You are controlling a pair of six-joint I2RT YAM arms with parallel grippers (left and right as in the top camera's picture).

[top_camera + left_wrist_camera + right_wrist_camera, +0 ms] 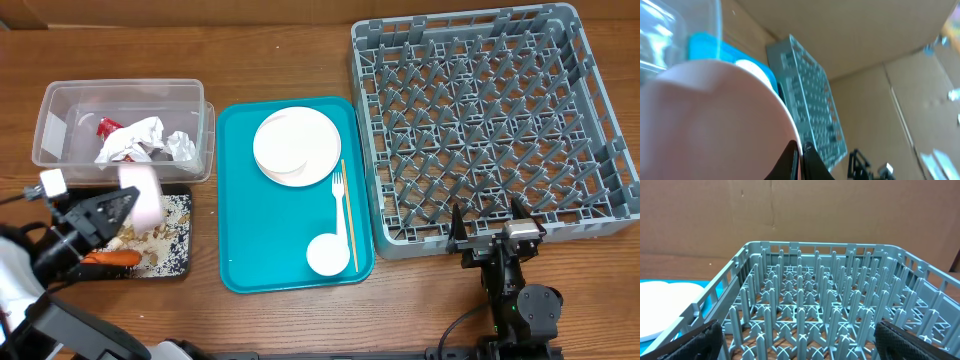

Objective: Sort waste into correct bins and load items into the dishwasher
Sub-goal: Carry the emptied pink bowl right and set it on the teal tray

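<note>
my left pincer (799, 154): clenched on the thin rim of smooth round white bowl (715, 120), tilted above shallow black tray (188, 262), table's front-left corner | tray: grainy beige scraps (168, 222) | my right pincer (485, 216): released, at grey lattice rack (590, 120) front wall

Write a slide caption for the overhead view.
Left gripper holds a white bowl tilted over the black tray; right gripper open.
</note>
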